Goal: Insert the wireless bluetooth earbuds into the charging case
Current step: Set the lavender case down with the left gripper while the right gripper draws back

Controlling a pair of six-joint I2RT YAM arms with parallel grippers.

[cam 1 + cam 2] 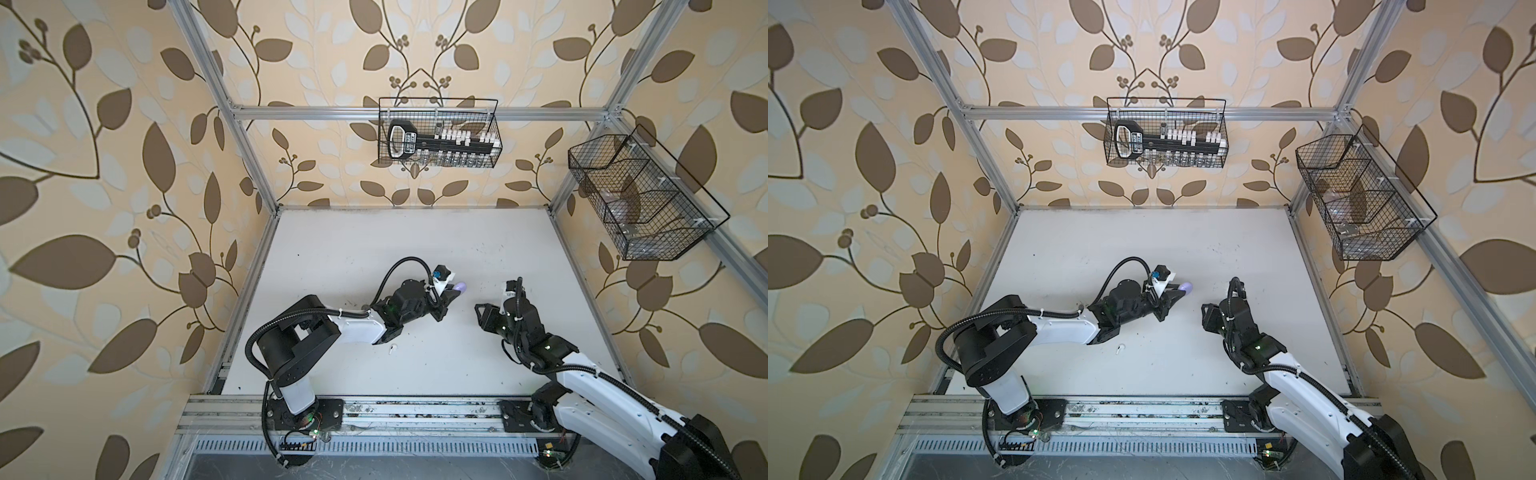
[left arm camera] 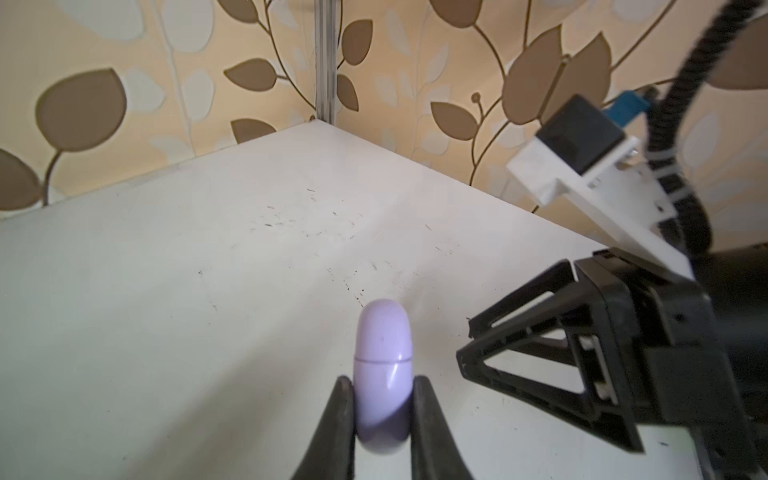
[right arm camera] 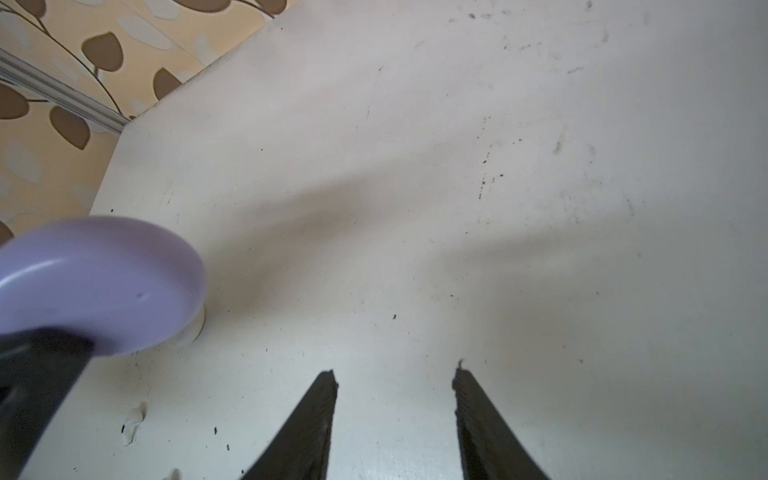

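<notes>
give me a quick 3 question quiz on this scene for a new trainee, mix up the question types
1. True or false: the left gripper is clamped on the pale lavender rounded plastic case.
2. Pick one. The right gripper is: A, holding an earbud; B, open with nothing between its jaws; C, shut on the case.
3. Fill the gap: in both top views the tiny white stemmed plastic earbud lies on the white table close beside the ___ arm.

Key: 1 true; 2 B; 3 left.
</notes>
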